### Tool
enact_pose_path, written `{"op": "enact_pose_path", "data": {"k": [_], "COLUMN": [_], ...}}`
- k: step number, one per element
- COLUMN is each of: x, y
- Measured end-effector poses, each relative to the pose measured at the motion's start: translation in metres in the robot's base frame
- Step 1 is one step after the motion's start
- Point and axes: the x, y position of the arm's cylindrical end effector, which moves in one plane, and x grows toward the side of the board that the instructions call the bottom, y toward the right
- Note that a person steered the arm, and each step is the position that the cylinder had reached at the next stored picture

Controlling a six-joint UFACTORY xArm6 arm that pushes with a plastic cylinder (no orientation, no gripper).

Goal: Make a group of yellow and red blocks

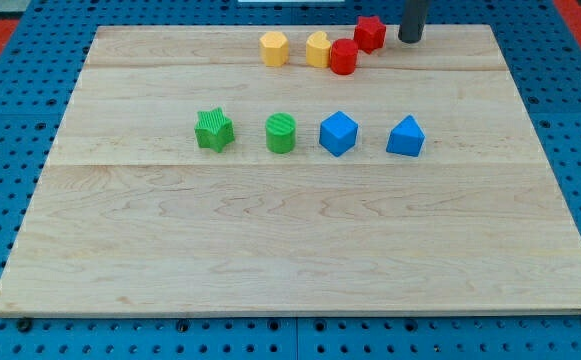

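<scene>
Near the view's top, a yellow hexagon block sits left of a yellow heart-like block. A red cylinder block touches the yellow heart-like block's right side. A red star-like block sits just up and right of the red cylinder. My tip stands on the board at the view's top, just right of the red star-like block, with a small gap between them.
A row across the middle of the wooden board: a green star block, a green cylinder, a blue cube-like block and a blue triangular block. Blue pegboard surrounds the board.
</scene>
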Motion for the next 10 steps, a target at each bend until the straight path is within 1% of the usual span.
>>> {"op": "enact_pose_path", "data": {"k": [1,2,5,6,7,8,9,10], "x": [-0.012,0.005,0.003,-0.008,0.002,0.008,-0.012,-0.007], "y": [-0.044,-0.095,-0.143,-0.179,-0.196,-0.186,-0.177,-0.101]}}
